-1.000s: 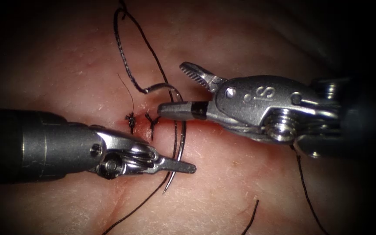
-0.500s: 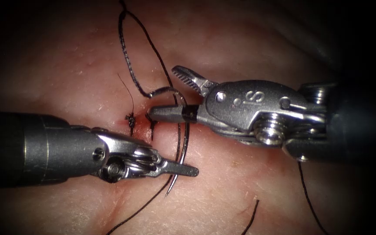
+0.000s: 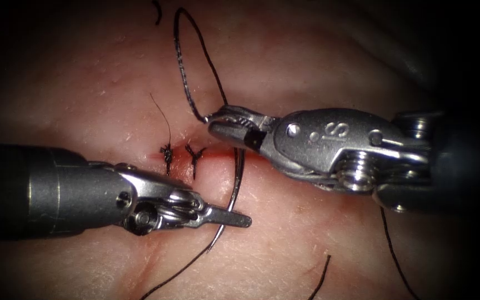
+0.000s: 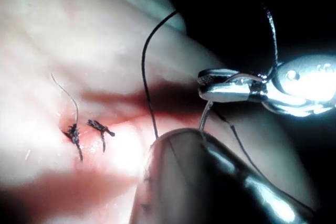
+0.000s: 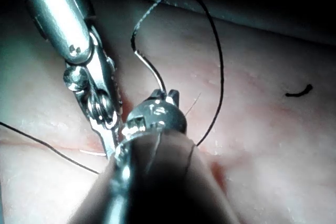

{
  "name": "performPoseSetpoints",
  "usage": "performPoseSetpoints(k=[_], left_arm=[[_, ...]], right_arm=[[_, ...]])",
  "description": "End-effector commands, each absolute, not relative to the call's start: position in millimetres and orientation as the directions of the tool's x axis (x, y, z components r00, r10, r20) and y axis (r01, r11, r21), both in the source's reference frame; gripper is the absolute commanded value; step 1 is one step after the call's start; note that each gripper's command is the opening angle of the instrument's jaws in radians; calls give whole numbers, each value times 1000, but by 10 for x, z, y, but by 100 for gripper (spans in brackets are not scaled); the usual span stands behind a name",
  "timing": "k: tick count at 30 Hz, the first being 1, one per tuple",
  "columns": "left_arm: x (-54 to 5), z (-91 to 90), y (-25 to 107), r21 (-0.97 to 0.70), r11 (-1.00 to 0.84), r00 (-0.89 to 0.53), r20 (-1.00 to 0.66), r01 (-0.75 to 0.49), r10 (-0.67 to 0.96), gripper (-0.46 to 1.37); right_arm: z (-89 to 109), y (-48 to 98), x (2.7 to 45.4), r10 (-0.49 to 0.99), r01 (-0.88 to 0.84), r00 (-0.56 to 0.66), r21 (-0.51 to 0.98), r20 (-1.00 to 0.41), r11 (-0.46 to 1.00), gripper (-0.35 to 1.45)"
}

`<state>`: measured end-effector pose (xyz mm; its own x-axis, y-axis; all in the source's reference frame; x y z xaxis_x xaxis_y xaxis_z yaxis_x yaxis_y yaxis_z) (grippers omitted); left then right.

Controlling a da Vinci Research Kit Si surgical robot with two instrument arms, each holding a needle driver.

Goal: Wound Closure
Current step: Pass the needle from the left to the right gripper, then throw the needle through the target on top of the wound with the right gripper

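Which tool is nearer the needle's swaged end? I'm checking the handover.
Right. The right tool grips the needle there; the left tool is shut on it near the point.

The curved needle point(image 3: 235, 178) is held near its thread end and near its tip, clear of the tissue point(image 3: 318, 233). Black thread point(image 3: 187, 72) is looped above; two knots point(image 3: 181, 155) sit on the cut.

Pink tissue point(image 3: 306, 244) with red fluid point(image 3: 218, 154); black thread point(image 3: 187, 72); silver needle point(image 3: 234, 189); grey metal tools.
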<state>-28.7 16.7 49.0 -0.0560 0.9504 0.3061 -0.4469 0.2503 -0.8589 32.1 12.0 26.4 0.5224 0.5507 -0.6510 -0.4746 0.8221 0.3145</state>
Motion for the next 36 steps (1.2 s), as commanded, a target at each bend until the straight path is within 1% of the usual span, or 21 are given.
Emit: performPoseSetpoints(k=[1, 2, 6, 12, 18, 22, 24, 27, 29, 31, 32, 33, 34, 35, 36], left_arm=[[-288, 490, 166, -874, 260, -27, 297, -409, 955, 109], [-289, 491, 167, -882, 262, -14, 290, -391, 957, 118], [-291, 491, 166, -912, 259, -13, 277, -318, 961, 135], [-286, 489, 159, -946, 209, -39, 226, -249, 973, 136], [-271, 484, 151, -970, 164, -39, 174, -180, 984, 136], [-262, 482, 147, -973, 160, -35, 167, -164, 985, 136], [-259, 481, 147, -974, 154, -38, 163, -163, 986, 135], [-256, 480, 146, -978, 120, -38, 128, -168, 991, 123], [-255, 479, 146, -979, 91, -30, 98, -185, 995, 112], [-255, 479, 145, -980, 74, -31, 81, -186, 996, 107], [-255, 479, 144, -980, 68, -32, 75, -186, 997, 102], [-255, 478, 144, -981, 51, -33, 58, -186, 998, 93], [-255, 478, 144, -981, 45, -34, 52, -186, 998, 90], [-254, 477, 144, -983, -7, -40, 1, -184, 999, 86], [-253, 476, 145, -982, -29, -41, -22, -186, 999, 72]], right_arm=[[265, 120, 321, 551, -478, 522, 311, -651, 821, -35], [265, 121, 322, 551, -479, 522, 311, -650, 821, -35], [265, 123, 322, 552, -479, 522, 312, -650, 820, -35], [267, 124, 308, 547, -472, 520, 313, -656, 824, -35], [269, 125, 278, 535, -451, 521, 318, -665, 834, -35], [269, 127, 259, 531, -418, 510, 345, -677, 840, -35], [270, 129, 252, 529, -389, 484, 370, -697, 844, -35], [271, 132, 245, 530, -332, 424, 419, -734, 845, -35], [271, 133, 241, 525, -284, 391, 444, -756, 850, -35], [271, 135, 239, 527, -245, 353, 468, -773, 849, -35], [270, 136, 237, 535, -216, 328, 489, -779, 845, -35], [269, 136, 236, 534, -195, 313, 498, -785, 845, -35], [269, 136, 236, 536, -183, 304, 504, -787, 844, -35], [267, 137, 235, 531, -147, 295, 511, -795, 847, -35], [267, 137, 235, 528, -134, 292, 513, -797, 848, -35]])
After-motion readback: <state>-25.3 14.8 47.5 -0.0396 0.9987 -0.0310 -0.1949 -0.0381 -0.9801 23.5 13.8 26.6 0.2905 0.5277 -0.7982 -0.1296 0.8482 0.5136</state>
